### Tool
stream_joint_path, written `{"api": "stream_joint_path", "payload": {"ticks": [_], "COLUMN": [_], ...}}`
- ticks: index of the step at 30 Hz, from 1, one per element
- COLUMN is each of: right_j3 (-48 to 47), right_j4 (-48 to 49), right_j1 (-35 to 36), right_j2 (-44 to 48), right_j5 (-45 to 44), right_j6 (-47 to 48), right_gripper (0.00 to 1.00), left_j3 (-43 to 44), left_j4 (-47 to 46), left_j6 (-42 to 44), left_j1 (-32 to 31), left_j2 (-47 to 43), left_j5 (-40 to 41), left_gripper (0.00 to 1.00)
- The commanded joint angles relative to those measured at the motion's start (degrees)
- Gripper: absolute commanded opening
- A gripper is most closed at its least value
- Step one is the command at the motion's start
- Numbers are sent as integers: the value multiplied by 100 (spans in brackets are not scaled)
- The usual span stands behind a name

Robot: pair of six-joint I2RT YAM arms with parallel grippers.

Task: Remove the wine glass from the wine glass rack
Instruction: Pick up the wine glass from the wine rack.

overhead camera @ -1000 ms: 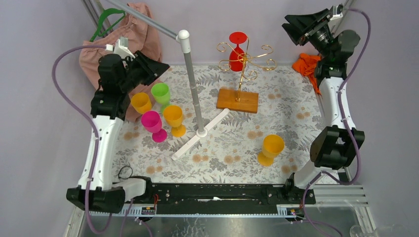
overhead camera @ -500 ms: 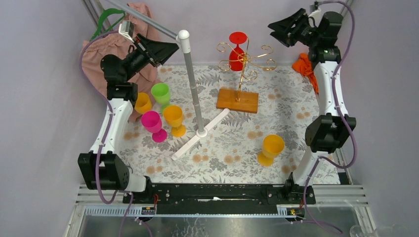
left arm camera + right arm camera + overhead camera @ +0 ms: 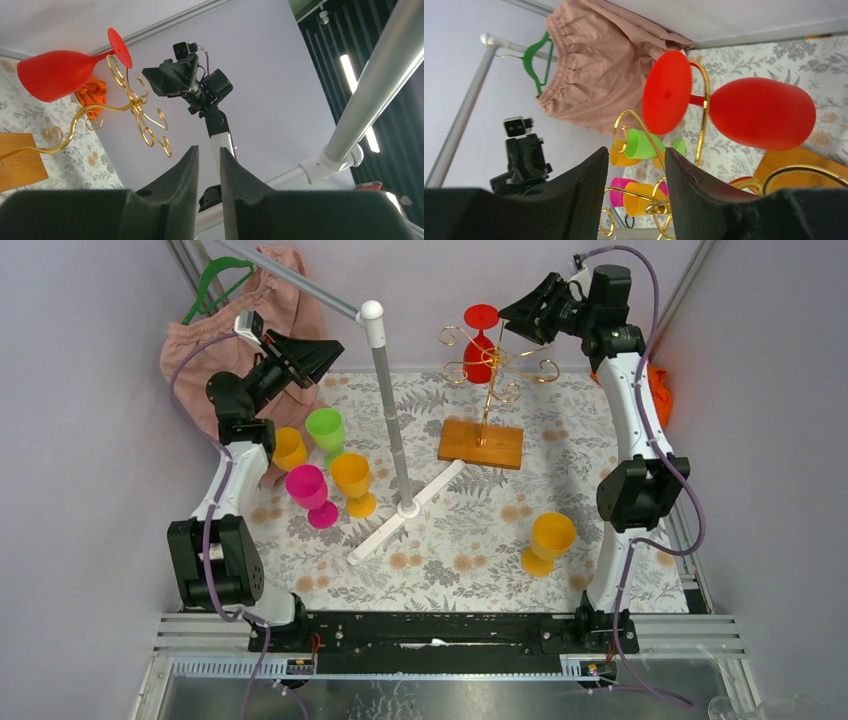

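**Red wine glass hangs on the rack, right hand close to it**

The right hand [image 3: 636, 149] is raised at the far end of the surface [image 3: 600, 450]. Its fingers are spread with nothing between them. Just beyond its fingertips, untouched, the red wine glass [image 3: 478, 365] hangs upside down on the gold wine glass rack [image 3: 487, 410], its round foot caught in a scroll arm at the top. In the right wrist view the foot sits just past the gap, with the bowl off to one side.

The left hand [image 3: 208, 148] is also raised. Its fingers are only narrowly parted and grip nothing. The glass is well ahead of it, beyond the white-and-grey pole stand [image 3: 390, 410]. Below this hand, green [image 3: 325, 428], pink [image 3: 308, 485] and orange goblets [image 3: 352, 478] stand on the surface.
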State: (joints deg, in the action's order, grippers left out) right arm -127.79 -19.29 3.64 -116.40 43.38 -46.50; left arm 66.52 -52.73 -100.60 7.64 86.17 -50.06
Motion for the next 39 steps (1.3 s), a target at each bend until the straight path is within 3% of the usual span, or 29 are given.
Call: {"api": "stream_joint_path", "payload": {"ticks": [1,8,32,39], "right_j3": [-301,-541,-81,334], "right_j4": [-266,-520,324,818], "right_j1": [145,332,408,410], "right_j2": [-91,-304,-451,-340], "right_j5": [-302,-605,-1091,-1101], "right_j6": [304,472,-190,-489], "right_gripper": [52,51,42,30], "left_j3": [60,74,38,-43], "left_j4": [242,1082,1477,1469], "left_j6": [478,1044,1331,1340], "left_j1": [80,154,194,218], "left_j2": [-327,-580,-855,-892], "left_j5": [-155,-148,-205,-219], "left_gripper": [28,27,26,26]}}
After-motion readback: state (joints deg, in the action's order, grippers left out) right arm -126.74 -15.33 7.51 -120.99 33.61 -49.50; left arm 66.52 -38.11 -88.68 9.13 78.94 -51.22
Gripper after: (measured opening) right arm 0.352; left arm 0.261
